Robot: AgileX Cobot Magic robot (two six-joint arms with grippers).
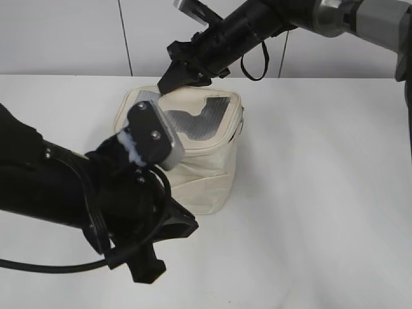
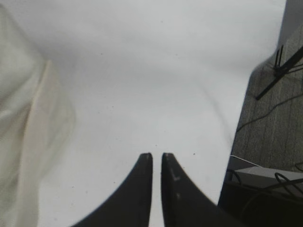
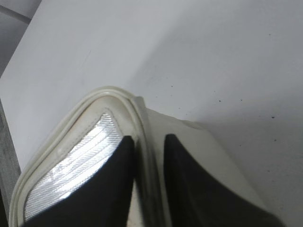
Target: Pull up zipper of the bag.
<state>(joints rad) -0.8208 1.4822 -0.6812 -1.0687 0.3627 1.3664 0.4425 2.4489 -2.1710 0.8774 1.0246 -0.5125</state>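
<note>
The cream bag [image 1: 193, 151] stands mid-desk [image 1: 322, 193]. The right arm slants down from the upper right, its tool [image 3: 149, 156] straddling the lid's zipper [image 3: 144, 142] rim at the back corner, fingers slightly apart. The left arm lies low in front of the bag, its tool [image 2: 156, 163] nearly pressed together, holding nothing.

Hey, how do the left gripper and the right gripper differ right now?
The left gripper has its fingers nearly together with nothing between them; the right gripper straddles the rim of the bag. The left gripper is over bare table beside the bag; the right gripper is at the bag's top far edge. Both have black tapered fingers.
</note>
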